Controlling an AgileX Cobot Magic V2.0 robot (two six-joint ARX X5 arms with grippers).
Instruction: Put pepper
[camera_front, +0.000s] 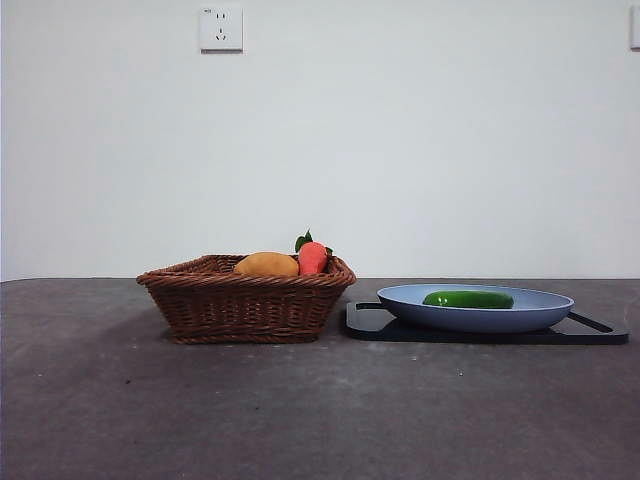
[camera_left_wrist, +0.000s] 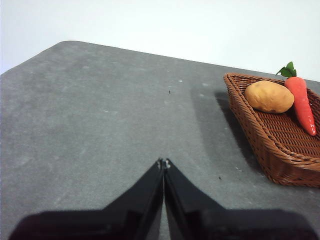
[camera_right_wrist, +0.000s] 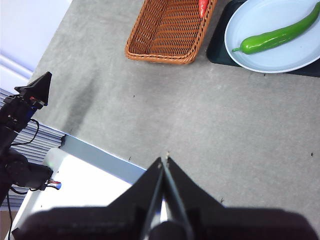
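I can read no brand, label or writing anywhere; the white wall socket (camera_front: 221, 29) high on the far wall has markings too small to make out.

My left claw (camera_left_wrist: 164, 162) hangs above the bare grey surface (camera_left_wrist: 110, 115), its two black jaws pressed together tip to tip and holding nothing. The woven basket (camera_left_wrist: 280, 145) sits off to one side of it, well apart. My right claw (camera_right_wrist: 165, 158) is also pressed shut and empty, held high over the surface near its edge, looking down from a distance on the basket and the plate (in its view the other arm's black tip shows off to the side, just inside the surface edge). Neither arm shows in the front view.

The pepper (camera_front: 468, 299) lies on its side in the pale blue plate (camera_front: 540, 312), glossy green, long and slightly curved. The plate rests on a black tray (camera_front: 600, 331) at the right of the scene. Just left of the tray stands the basket, touching or nearly touching it; I cannot tell which. In the basket lie an orange-yellow oval fruit (camera_front: 266, 264) and, right beside it, a red-orange carrot with green leaves (camera_front: 312, 257).
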